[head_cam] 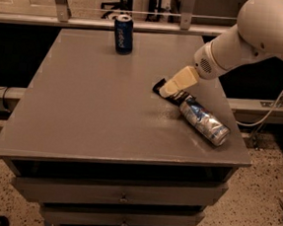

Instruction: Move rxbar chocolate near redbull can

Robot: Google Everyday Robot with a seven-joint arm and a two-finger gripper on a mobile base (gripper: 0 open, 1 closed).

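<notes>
The rxbar chocolate [159,88] is a dark flat bar lying on the grey table [92,106] at its right side. Only its left end and a strip near the can show; the rest lies under my gripper. The redbull can [204,122] lies on its side, silver and light blue, just right of and in front of the bar, its near end touching or almost touching the bar. My gripper [175,83] reaches down from the white arm [257,36] at the upper right and sits right at the bar.
A dark-blue can [123,33] with white lettering stands upright at the table's back, left of centre. The table's right edge runs just right of the redbull can. Drawers [119,197] face the front below the tabletop. A rail [90,24] runs behind the table.
</notes>
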